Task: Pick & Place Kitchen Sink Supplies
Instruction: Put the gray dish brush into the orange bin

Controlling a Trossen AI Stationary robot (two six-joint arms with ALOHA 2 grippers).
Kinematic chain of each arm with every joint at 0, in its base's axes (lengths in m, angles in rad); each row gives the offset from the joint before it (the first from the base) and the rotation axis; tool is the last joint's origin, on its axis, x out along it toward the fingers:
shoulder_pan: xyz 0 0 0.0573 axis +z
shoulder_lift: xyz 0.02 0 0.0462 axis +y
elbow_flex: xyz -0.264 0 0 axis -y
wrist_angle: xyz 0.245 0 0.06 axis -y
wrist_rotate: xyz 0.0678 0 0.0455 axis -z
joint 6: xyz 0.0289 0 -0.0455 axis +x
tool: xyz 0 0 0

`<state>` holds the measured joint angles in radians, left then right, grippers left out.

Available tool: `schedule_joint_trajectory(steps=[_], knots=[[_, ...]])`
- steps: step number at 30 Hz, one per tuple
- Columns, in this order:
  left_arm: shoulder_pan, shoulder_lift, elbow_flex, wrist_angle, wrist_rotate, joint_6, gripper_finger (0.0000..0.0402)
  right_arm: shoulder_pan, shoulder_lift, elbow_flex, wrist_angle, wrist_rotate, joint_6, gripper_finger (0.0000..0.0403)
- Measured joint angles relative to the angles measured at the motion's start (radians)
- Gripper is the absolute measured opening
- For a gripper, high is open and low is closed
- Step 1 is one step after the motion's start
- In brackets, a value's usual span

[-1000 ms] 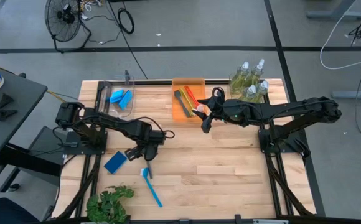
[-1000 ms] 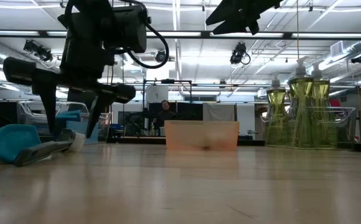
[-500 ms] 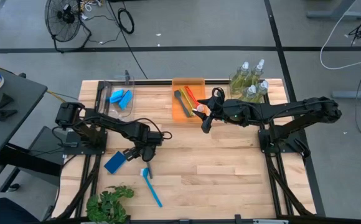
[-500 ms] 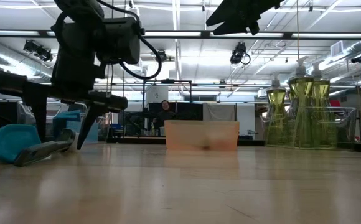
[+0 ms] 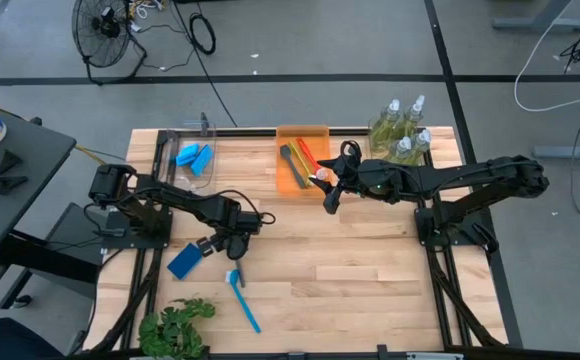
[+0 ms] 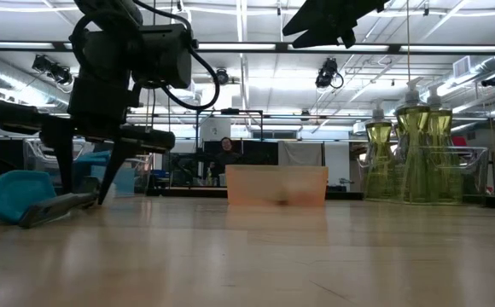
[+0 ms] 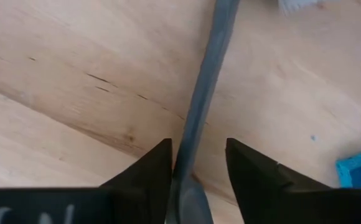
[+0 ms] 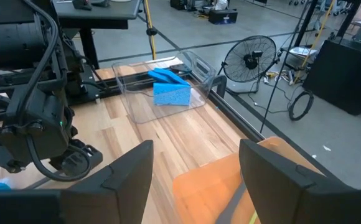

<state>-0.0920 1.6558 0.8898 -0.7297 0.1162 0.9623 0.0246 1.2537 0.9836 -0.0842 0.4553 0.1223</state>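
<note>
Wood table (image 5: 370, 270): everything is laid out on it. The bottles, tray and bin are kept along the far edge.
Pump bottles (image 5: 400, 130): a cluster is parked at the far right corner, well apart from both grippers.
Orange tray (image 5: 302, 135): it's set mid-way along the far edge, and a couple of brushes are already dropped in.
Clear bin (image 5: 210, 150): it's found at the far left, with light-blue sponges (image 8: 168, 90) inside.
Right gripper (image 5: 330, 190): it's hung just beside the tray's near corner. The fingers are spread wide and nothing is held.
Dark-blue sponge (image 5: 185, 260): it's left flat on the table, just beside the left gripper.
Blue brush (image 5: 242, 298): it's laid near the front, with the head pointed toward the left gripper.
Dark brush handle (image 7: 199, 118): it's lying flat on the wood. The long axis is run straight out between the left fingers, so it's lined up for a pinch across its width.
Left gripper (image 7: 199, 168): it's lowered to the table with the handle straddled. The fingers are about half spread, and a sliver of wood can be seen beside the handle, so it probably isn't clamped yet.
Nearer arm: the left one, by a lot. The grab is judged to be its job.
</note>
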Motion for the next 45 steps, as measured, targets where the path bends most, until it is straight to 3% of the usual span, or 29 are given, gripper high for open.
schedule_joint_trajectory(steps=[21, 31, 45], knots=[[0.0, 0.037, 0.01, -0.039, -0.005, -0.006, 0.0024, 0.0, 0.0, 0.0, 0.002, 0.0, 0.0, 0.024], [0.0, 0.042, 0.071, -0.092, -0.024, -0.009, 0.0023, 0.0, 0.0, 0.0, 0.002, 0.0, 0.0, 0.024], [0.02, 0.041, 0.298, -0.318, -0.061, -0.106, 0.0022, 0.0, 0.0, 0.0, 0.001, 0.0, -0.017, 0.024]])
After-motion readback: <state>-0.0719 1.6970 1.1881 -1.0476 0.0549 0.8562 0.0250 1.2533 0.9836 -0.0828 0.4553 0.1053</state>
